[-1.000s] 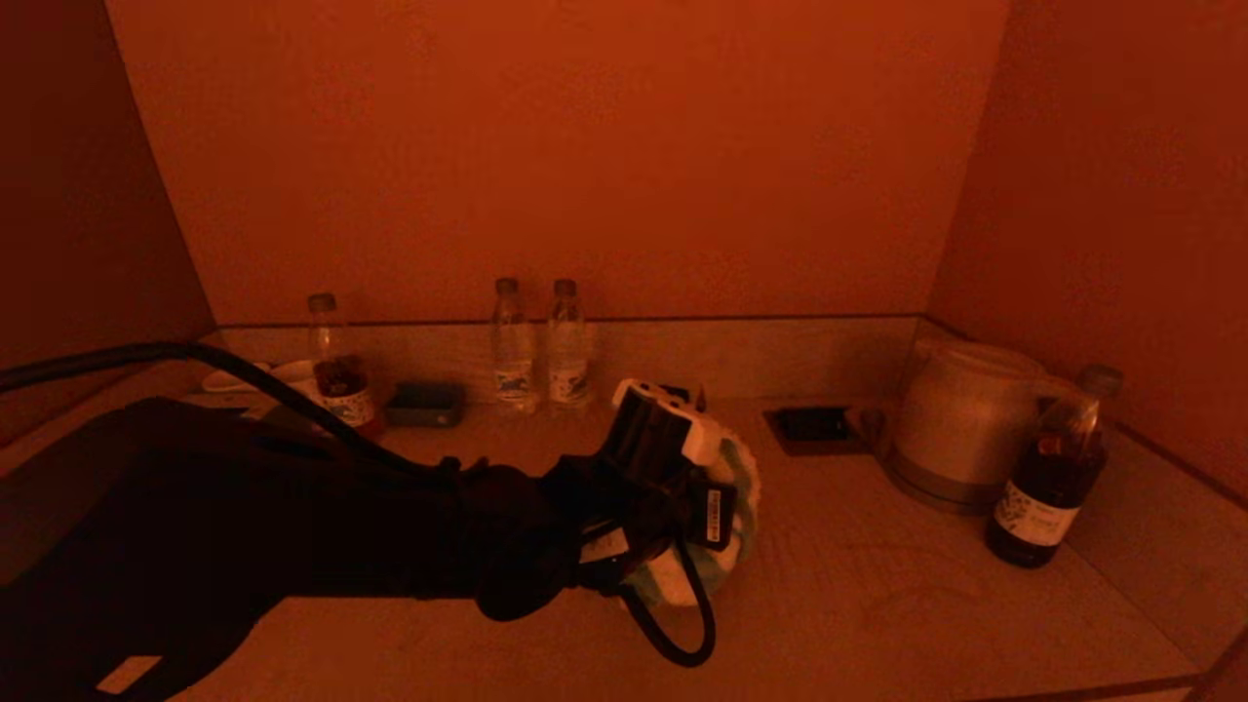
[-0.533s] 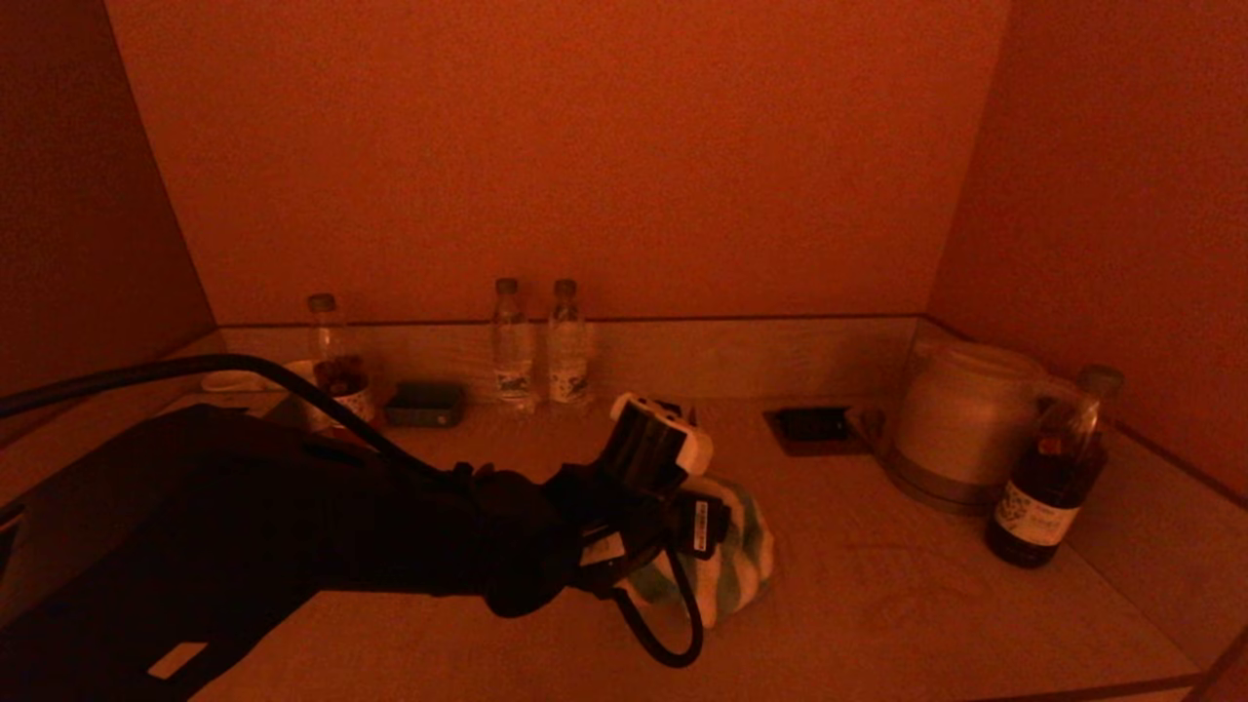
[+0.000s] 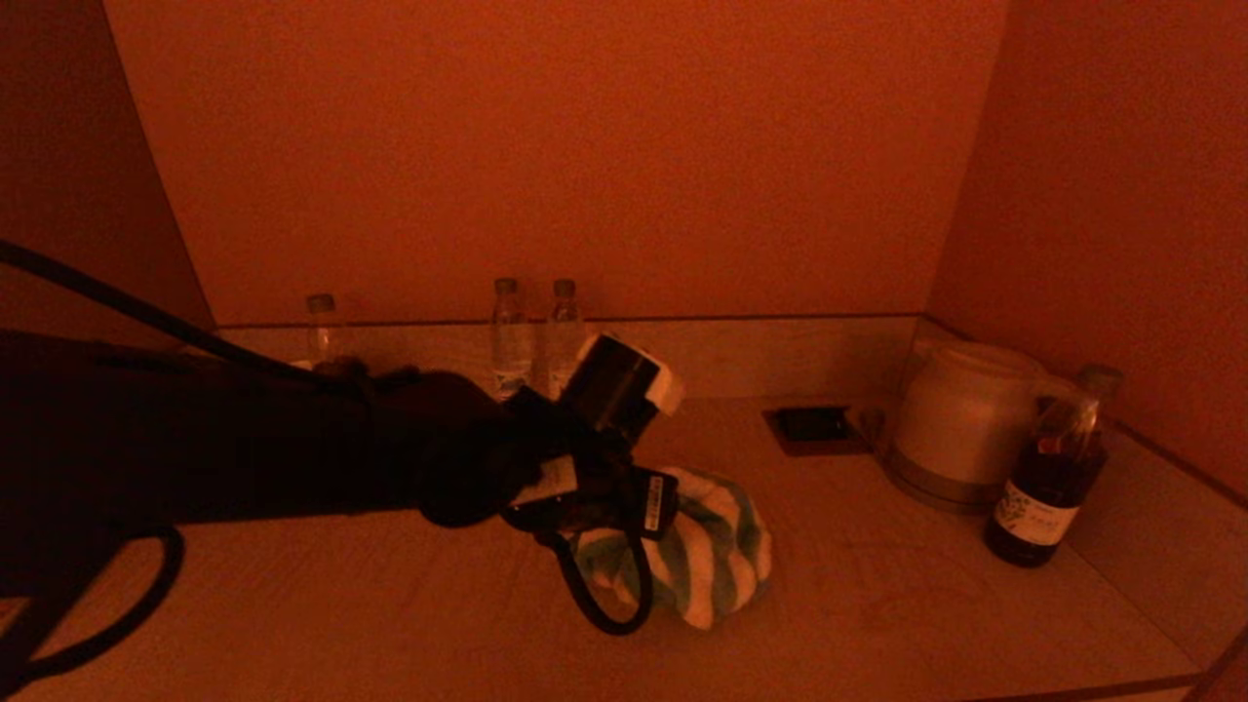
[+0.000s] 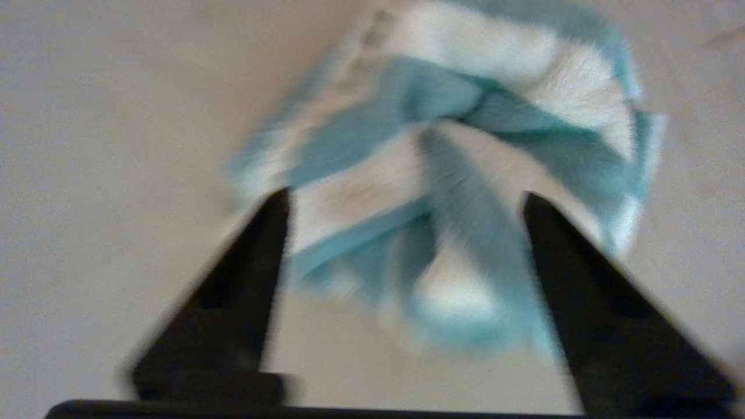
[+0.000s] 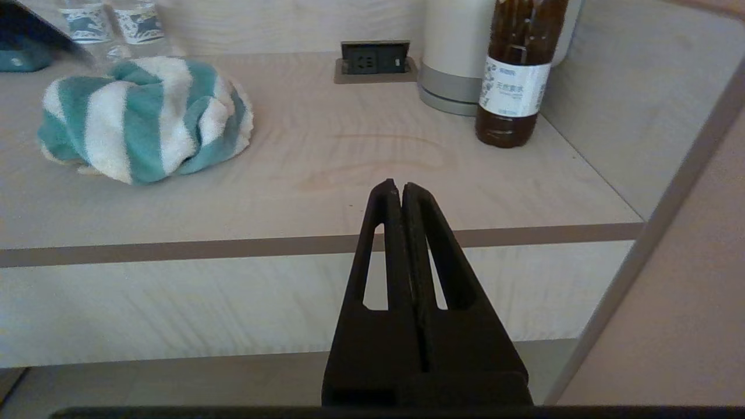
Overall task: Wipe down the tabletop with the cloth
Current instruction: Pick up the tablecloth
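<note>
The teal-and-white striped cloth lies bunched on the light wooden tabletop, near the middle. My left wrist hangs just above and to the left of it. In the left wrist view my left gripper is open, its two fingers spread wide over the near part of the cloth without closing on it. My right gripper is shut and empty, parked low in front of the table's front edge; from there the cloth shows at the far left.
A white kettle and a dark bottle stand at the right by the side wall. A socket plate lies beside the kettle. Two water bottles and another bottle stand along the back wall.
My left arm has moved a little to the left. The cloth lies on the table, more of it uncovered.
</note>
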